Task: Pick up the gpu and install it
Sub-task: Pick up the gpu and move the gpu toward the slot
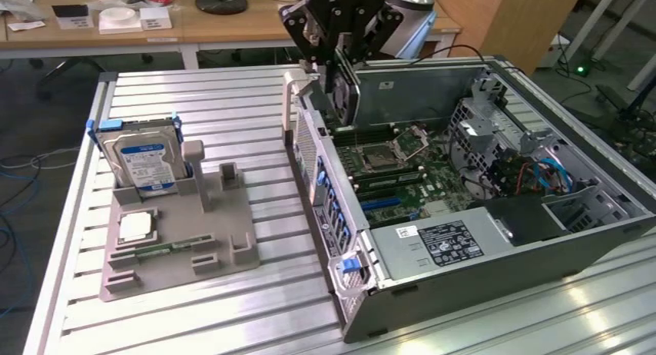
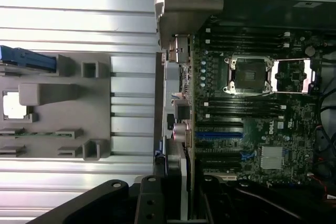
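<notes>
Gripper (image 1: 342, 61) pinching gpu (image 1: 345, 101) upright above open case (image 1: 492, 274). I'd square its edge to the motherboard (image 1: 402, 187) slot, descend slow, no side load.

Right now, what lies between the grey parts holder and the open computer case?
Nothing but bare slatted table: both views show an empty strip between the parts holder and the case. The gripper holds the gpu over the case.

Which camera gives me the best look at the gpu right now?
The exterior view. There the gpu hangs upright from the gripper above the open computer case, its dark broad side visible. The wrist view catches the gpu edge-on, a narrow strip at the edge of the motherboard.
</notes>
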Robot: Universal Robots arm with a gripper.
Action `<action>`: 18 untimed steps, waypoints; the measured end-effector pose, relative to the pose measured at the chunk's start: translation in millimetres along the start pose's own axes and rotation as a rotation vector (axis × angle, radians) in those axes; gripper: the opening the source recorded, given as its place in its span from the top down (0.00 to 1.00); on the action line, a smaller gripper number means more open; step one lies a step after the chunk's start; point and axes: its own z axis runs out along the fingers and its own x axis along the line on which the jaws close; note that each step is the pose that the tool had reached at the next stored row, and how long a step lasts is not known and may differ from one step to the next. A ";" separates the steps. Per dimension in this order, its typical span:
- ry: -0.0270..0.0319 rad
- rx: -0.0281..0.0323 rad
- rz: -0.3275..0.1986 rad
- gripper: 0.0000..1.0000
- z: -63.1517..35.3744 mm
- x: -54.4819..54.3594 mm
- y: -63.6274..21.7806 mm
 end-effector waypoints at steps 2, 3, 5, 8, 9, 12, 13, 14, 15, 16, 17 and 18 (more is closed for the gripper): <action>-0.0001 0.0005 0.009 0.72 0.1 -1.9 0.3; -0.0002 0.0007 0.017 0.72 0.3 -2.4 0.4; -0.0003 0.0012 0.029 0.72 0.4 -4.1 0.7; -0.0003 0.0013 0.033 0.72 0.7 -9.2 0.7; -0.0003 0.0013 0.034 0.72 0.8 -11.6 0.6; -0.0003 0.0014 0.036 0.72 1.1 -18.1 0.6; -0.0003 0.0014 0.037 0.72 1.1 -20.1 0.6; -0.0004 0.0013 0.037 0.72 1.2 -22.9 0.6; -0.0003 0.0014 0.037 0.72 1.3 -25.2 0.5; -0.0003 0.0014 0.038 0.72 1.3 -27.5 0.5; -0.0003 0.0014 0.038 0.72 1.4 -29.7 0.5; -0.0003 0.0014 0.038 0.72 1.5 -32.0 0.4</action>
